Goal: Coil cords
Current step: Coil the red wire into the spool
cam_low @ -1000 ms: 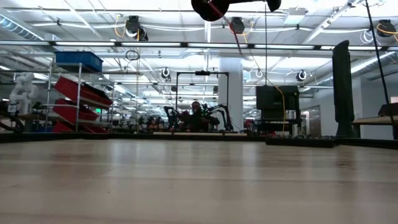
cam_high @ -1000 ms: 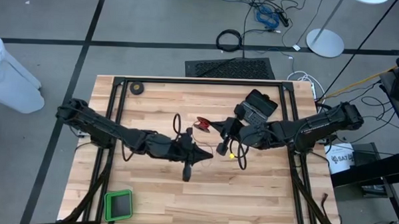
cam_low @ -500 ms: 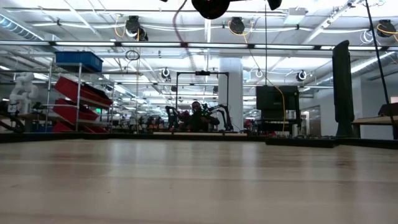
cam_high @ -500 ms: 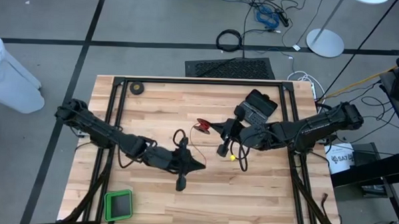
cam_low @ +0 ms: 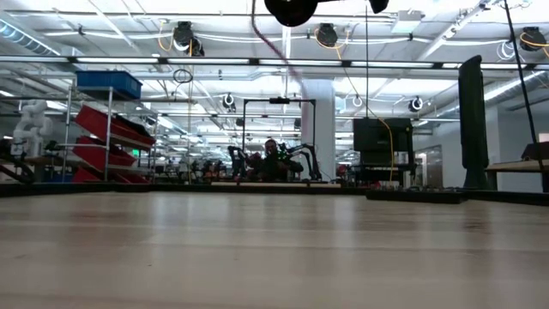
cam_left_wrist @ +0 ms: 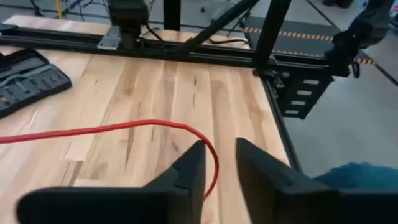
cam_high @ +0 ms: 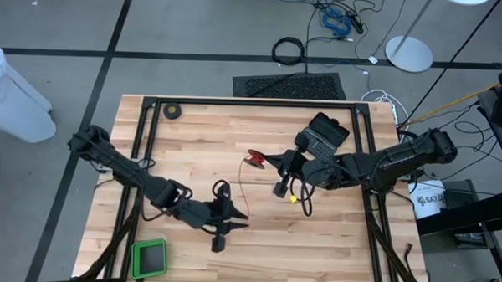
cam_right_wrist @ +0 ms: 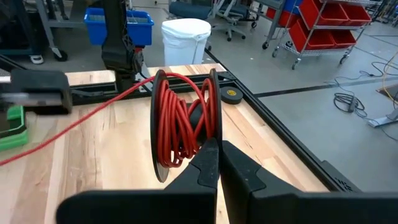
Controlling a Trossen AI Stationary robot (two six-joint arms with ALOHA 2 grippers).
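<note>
Behind the wooden table (cam_high: 315,235) an open workshop floor is seen, with red and blue bins on shelving at the far left and a distant robot rig at the centre of the low view. A black frame (cam_high: 252,102) is set around the tabletop. Over it both dark arms are stretched inward. The right arm is held at mid-table, right of centre, and its right gripper (cam_right_wrist: 216,163) is clenched on the rim of the reel (cam_right_wrist: 185,122), which is kept upright and clear of the surface, its core thick with wound red wire (cam_high: 240,184).

The left arm has been drawn back toward the near left since a second ago, when it was close beside the reel. Its left gripper (cam_left_wrist: 217,169) now hangs over the near part of the table, well apart from the right one. Its fingers were shut then and are now parted, with the wire passing loosely between them rather than pinched. A long free span of wire is thereby paid out, running from the reel toward the near side.

By this a slack length appears to have been freed for another turn, and winding is judged partly done. A black tool case (cam_high: 325,133) lies at the far right, a tape roll (cam_high: 173,111) in the far left corner, and a green tray (cam_high: 150,256) at the near left.
</note>
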